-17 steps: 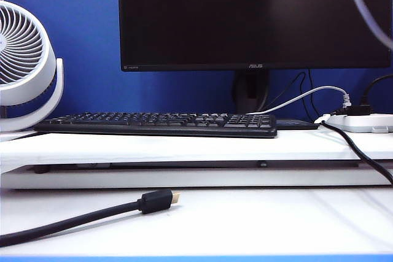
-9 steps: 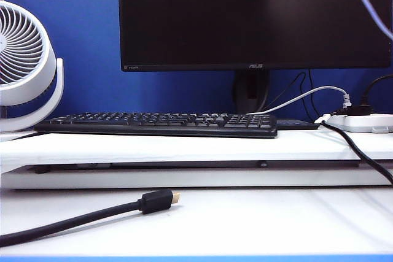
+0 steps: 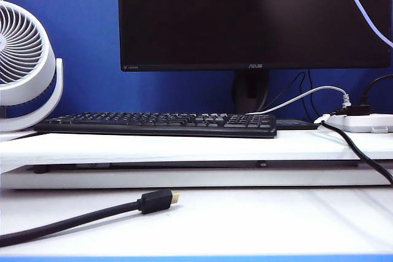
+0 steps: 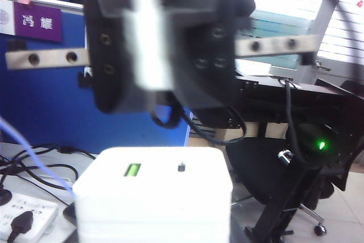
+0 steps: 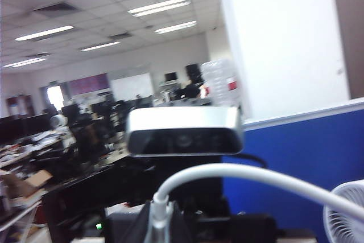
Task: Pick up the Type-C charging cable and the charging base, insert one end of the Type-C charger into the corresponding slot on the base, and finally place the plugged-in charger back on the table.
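The charging base [image 4: 153, 197], a white block with a green-lit window and a small slot on its face, sits in my left gripper, which is shut on it; its fingers are hidden behind the block. Facing the base in the left wrist view is my right gripper [image 4: 146, 49], shut on a blurred white plug. In the right wrist view the right gripper [image 5: 160, 226] pinches the plug end of the Type-C charging cable [image 5: 239, 173], whose cord arcs away. In the exterior view only a stretch of that cable [image 3: 367, 13] hangs at the top right, above the table [image 3: 258, 222]; both grippers are out of that view.
A thick black cable with a gold plug [image 3: 156, 201] lies on the front of the table. On the raised shelf board [image 3: 184, 146] stand a keyboard [image 3: 159, 123], a monitor [image 3: 252, 16], a fan [image 3: 24, 59] and a power strip [image 3: 362, 122].
The white cord hanging at the exterior view's top right has swung slightly and looks sharper. Nothing on the table has moved.
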